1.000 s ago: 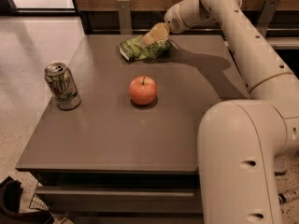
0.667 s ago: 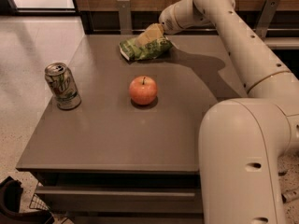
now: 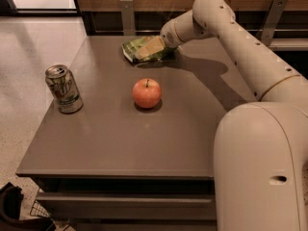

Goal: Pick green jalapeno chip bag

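Note:
The green jalapeno chip bag lies flat at the far edge of the brown table, a crinkly green bag with lighter print. My gripper reaches in from the right at the end of the cream arm and sits low over the bag's right half, covering part of it. The bag rests on the table.
A red apple stands in the middle of the table, in front of the bag. A green-and-white soda can stands upright near the left edge. A wooden wall with metal brackets runs behind the table. My arm's large body fills the right foreground.
My gripper has moved left and down, from higher above the bag to low over its right half. The bag, apple and can have not moved.

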`<state>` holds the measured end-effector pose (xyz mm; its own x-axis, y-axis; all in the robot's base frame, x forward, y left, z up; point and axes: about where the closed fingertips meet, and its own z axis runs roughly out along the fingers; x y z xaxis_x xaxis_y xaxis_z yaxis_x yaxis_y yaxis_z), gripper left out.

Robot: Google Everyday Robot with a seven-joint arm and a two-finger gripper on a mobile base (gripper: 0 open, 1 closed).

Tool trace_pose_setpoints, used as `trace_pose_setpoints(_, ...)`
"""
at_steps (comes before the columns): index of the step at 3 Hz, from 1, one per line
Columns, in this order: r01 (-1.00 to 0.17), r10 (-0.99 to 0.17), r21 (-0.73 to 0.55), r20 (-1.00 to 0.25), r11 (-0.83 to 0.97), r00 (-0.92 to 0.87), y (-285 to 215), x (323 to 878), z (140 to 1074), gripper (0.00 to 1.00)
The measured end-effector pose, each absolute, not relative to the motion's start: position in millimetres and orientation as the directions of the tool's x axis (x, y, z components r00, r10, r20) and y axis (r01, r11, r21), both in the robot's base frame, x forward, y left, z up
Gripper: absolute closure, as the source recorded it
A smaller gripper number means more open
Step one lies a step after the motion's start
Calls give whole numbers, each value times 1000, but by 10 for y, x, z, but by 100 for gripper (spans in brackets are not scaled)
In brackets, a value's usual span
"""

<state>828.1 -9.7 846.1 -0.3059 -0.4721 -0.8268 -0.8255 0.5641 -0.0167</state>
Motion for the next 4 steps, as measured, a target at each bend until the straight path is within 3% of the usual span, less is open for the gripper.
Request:
trace_pose_setpoints(1, -808, -449, 21, -823, 589, -349, -150, 8247, 8309, 15)
trace_pose_setpoints(4, -815, -454, 30, -818, 579, -353, -62, 8244, 8226, 84)
